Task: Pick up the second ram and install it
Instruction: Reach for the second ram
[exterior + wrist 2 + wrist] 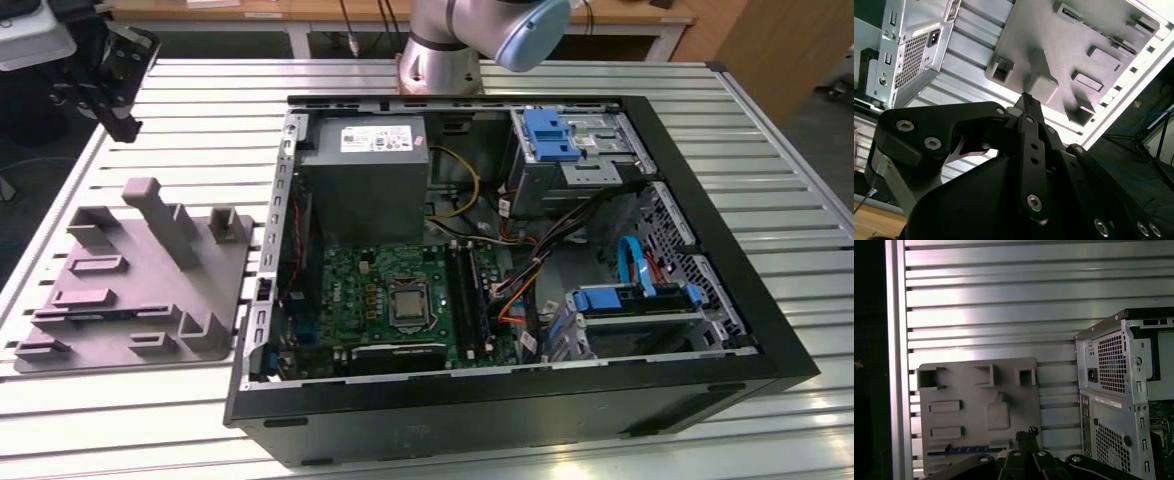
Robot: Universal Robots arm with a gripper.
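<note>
Gripper (pixel 1027 435) hangs over the slatted table (pixel 1004 300), off to the side of the open PC case (pixel 534 405). In the exterior view I see it in the upper left of the frame, above the far end of the grey fixture (pixel 979 405). It looks clenched on nothing, tips together, no load.

The second ram (pixel 966 449) is not picked yet. In the first wrist view it is the blue stick lying in a long slot of the fixture, along the fixture edge nearest the gripper.

Risks as I judge them:
- A closed tool going down on the stick would hit its top edge and could chip it or jam it in the slot.
- The stick is thin and sits low in the slot. An off-centre pinch could tilt it and let it bind on the way out, or drag the fixture along the table, since I see nothing clamping it.
- The fixture's raised posts stand close by and could be clipped on approach.
- At the case, the black slots (pixel 467 285) on the motherboard (pixel 360 290) sit just beside orange cables (pixel 514 300), so there is a snag risk. A slightly skewed stick would not seat, and pressing it anyway could load the board. I cannot tell from here which slot is free.
</note>
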